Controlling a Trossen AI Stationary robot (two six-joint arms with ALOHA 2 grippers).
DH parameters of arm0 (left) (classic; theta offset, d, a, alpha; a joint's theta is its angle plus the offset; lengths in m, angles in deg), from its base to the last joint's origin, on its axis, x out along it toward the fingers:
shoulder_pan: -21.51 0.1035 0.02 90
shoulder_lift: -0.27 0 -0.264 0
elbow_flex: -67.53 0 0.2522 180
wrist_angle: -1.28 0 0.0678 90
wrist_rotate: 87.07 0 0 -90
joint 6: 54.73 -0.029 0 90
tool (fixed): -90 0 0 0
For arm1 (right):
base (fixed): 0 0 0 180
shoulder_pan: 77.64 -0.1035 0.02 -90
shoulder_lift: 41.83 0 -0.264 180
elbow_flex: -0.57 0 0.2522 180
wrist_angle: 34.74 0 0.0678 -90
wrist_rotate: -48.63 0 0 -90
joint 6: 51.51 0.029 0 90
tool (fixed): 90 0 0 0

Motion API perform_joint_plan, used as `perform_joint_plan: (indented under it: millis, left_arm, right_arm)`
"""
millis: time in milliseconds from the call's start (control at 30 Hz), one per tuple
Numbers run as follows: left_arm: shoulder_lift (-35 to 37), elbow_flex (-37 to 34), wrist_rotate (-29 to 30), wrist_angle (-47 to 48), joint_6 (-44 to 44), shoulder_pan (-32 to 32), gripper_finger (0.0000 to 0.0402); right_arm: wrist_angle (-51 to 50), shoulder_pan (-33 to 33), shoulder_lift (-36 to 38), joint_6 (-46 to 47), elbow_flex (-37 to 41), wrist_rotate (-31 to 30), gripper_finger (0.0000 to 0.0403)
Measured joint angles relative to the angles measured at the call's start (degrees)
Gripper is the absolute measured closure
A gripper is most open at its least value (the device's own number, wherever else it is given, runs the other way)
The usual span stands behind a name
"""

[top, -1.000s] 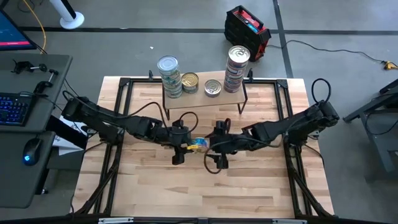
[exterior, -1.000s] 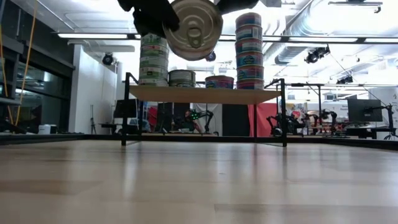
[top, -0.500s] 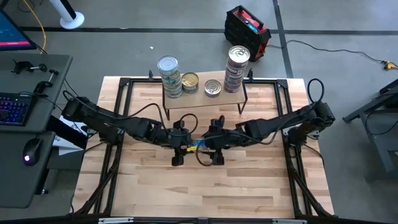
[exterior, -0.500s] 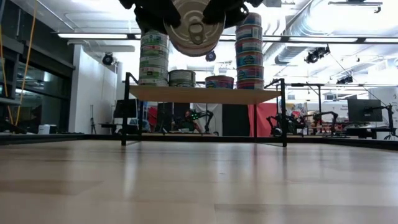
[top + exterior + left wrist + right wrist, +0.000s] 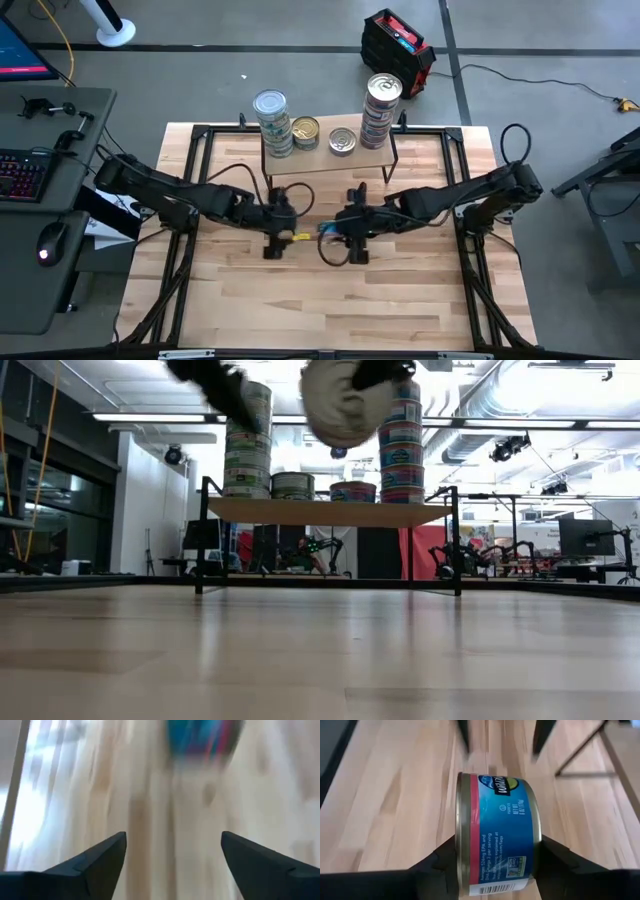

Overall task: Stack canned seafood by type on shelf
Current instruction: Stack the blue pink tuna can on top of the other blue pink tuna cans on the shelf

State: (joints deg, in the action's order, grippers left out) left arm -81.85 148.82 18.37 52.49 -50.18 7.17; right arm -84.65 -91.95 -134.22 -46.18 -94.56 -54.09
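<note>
Holding a blue-labelled tin (image 5: pixel 497 832) clamped between its fingers, my right gripper (image 5: pixel 335 229) hangs above the middle of the surface (image 5: pixel 400 300). My left gripper (image 5: pixel 283 233) sits just beside it at nine o'clock, fingers apart and empty. At twelve o'clock the shelf (image 5: pixel 325 157) carries two tall stacks and two single tins.

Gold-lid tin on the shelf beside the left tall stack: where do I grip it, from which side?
Come from above onto the gold-lid tin and pinch its curved side wall, fingers front and back. It sits flat on the shelf, the left stack close on one side and a silver-lid tin on the other, so those flanks look tight.
</note>
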Motion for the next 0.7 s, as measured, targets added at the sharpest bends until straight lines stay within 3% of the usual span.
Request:
perform_joint_plan:
  millis: [167, 267, 367, 467, 567, 700]
  left_arm:
    - [3.1, -0.6, 1.7, 15.7, 11.4, 0.4, 0.0073]
    - [6.3, -5.1, 1.8, 13.7, 18.1, -1.6, 0.0071]
    - [9.6, -11.8, 2.8, 4.3, 24.9, -4.3, 0.007]
    - [11.5, -18.0, 4.5, -7.3, 33.2, -6.7, 0.007]
    - [11.9, -22.0, 6.7, -18.5, 40.4, -8.1, 0.007]
    - [11.3, -23.8, 9.4, -25.9, 44.1, -8.6, 0.0069]
  right_arm:
    - [-17.1, 0.0, 4.0, 6.9, -0.4, 0.2, 0.0237]
    - [-30.0, -1.0, 6.0, 12.0, -0.3, -0.8, 0.0237]
    - [-36.6, -3.3, 10.5, 18.7, 2.3, -1.7, 0.0237]
    - [-35.5, -7.3, 18.6, 30.2, 9.5, -2.4, 0.0237]
    - [-32.5, -13.1, 27.4, 47.0, 18.4, -7.1, 0.0237]
    - [-18.2, -17.2, 36.6, 65.6, 26.9, -24.1, 0.0237]
